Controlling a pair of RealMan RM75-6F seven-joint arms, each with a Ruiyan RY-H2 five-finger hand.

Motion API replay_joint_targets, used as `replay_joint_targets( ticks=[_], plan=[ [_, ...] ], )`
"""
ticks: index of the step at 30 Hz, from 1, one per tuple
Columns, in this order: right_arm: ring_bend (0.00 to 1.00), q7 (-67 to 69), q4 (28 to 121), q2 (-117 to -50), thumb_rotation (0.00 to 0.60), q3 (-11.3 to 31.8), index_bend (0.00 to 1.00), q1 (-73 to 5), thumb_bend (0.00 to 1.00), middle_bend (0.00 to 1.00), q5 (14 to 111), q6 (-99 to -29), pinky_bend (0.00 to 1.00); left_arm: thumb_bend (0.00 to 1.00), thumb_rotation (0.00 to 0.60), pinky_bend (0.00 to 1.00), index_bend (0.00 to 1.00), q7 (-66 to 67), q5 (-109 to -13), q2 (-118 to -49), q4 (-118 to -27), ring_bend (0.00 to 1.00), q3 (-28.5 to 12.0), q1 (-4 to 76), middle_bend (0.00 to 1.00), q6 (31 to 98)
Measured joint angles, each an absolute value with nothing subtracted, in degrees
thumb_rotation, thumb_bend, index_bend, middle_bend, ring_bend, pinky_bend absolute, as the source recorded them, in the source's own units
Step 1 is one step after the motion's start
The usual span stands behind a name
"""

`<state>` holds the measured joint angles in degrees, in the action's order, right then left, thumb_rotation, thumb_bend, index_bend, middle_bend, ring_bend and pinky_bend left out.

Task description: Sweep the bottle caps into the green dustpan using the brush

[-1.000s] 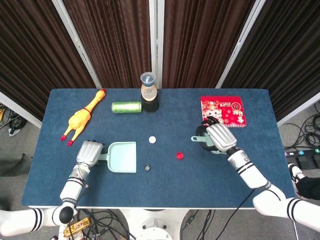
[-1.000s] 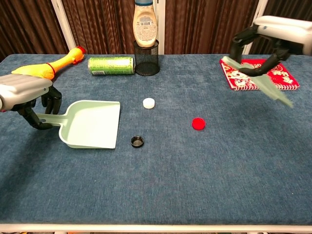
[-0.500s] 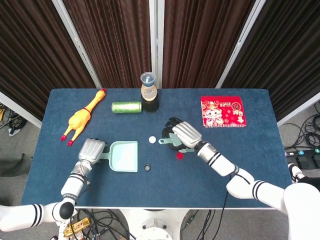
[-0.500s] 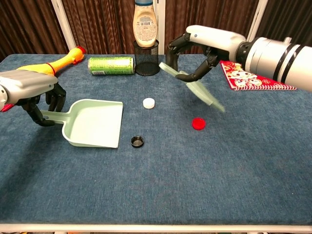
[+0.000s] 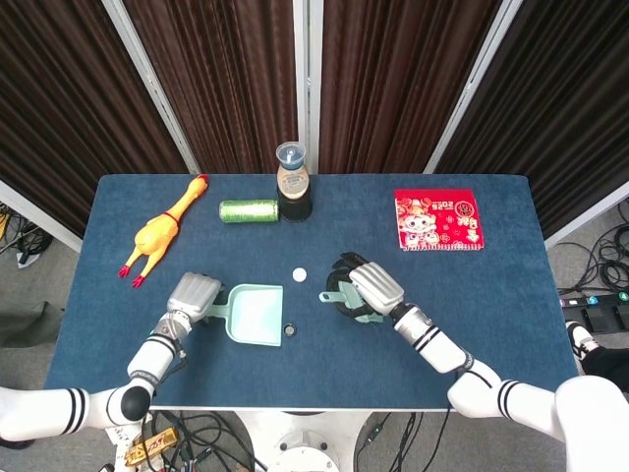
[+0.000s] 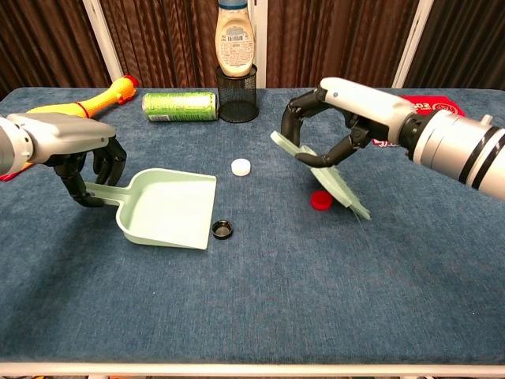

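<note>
The pale green dustpan (image 6: 170, 209) lies left of centre, and my left hand (image 6: 75, 146) grips its handle; the head view shows the same dustpan (image 5: 254, 313) and left hand (image 5: 194, 295). My right hand (image 6: 347, 110) holds the flat green brush (image 6: 327, 178) slanted down, its tip at the table. The red cap (image 6: 319, 200) lies just against the brush, partly hidden by it. A black cap (image 6: 222, 229) sits at the dustpan's right lip. The white cap (image 6: 241, 166) lies between the pan and the brush. From above, my right hand (image 5: 371, 285) covers the red cap.
A rubber chicken (image 6: 87, 103) and a green can (image 6: 180, 106) lie at the back left. A sauce bottle (image 6: 236, 39) stands in a black mesh cup at back centre. A red notebook (image 5: 438, 220) lies at the back right.
My right hand carried the brush from near the notebook to the table's centre and lowered it beside the red cap. My left hand slid the dustpan right, up to the black cap.
</note>
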<state>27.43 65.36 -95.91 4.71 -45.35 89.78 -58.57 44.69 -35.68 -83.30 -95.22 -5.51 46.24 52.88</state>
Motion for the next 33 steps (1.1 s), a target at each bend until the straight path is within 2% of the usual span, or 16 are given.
replay_joint_targets(
  ticks=[15, 23, 33],
  plan=[
    [0.23, 26.77, 66.30, -101.48, 0.600, 6.28, 0.74, -45.81, 0.64, 0.59, 89.17, -60.43, 0.13, 0.31, 0.600, 0.44, 0.56, 44.34, -30.49, -84.52, -95.97, 0.38, -4.89, 50.76, 0.54, 53.63],
    [0.23, 25.90, 66.75, -104.82, 0.600, 7.63, 0.74, -46.91, 0.64, 0.59, 88.44, -60.29, 0.13, 0.31, 0.600, 0.44, 0.56, 47.84, -29.85, -86.97, -95.06, 0.38, -3.04, 52.47, 0.54, 57.22],
    [0.24, 25.56, 66.08, -109.22, 0.600, 9.06, 0.74, -47.95, 0.65, 0.60, 87.40, -60.20, 0.13, 0.31, 0.600, 0.44, 0.56, 49.67, -28.32, -88.60, -95.03, 0.38, -2.82, 53.98, 0.54, 59.22]
  ],
)
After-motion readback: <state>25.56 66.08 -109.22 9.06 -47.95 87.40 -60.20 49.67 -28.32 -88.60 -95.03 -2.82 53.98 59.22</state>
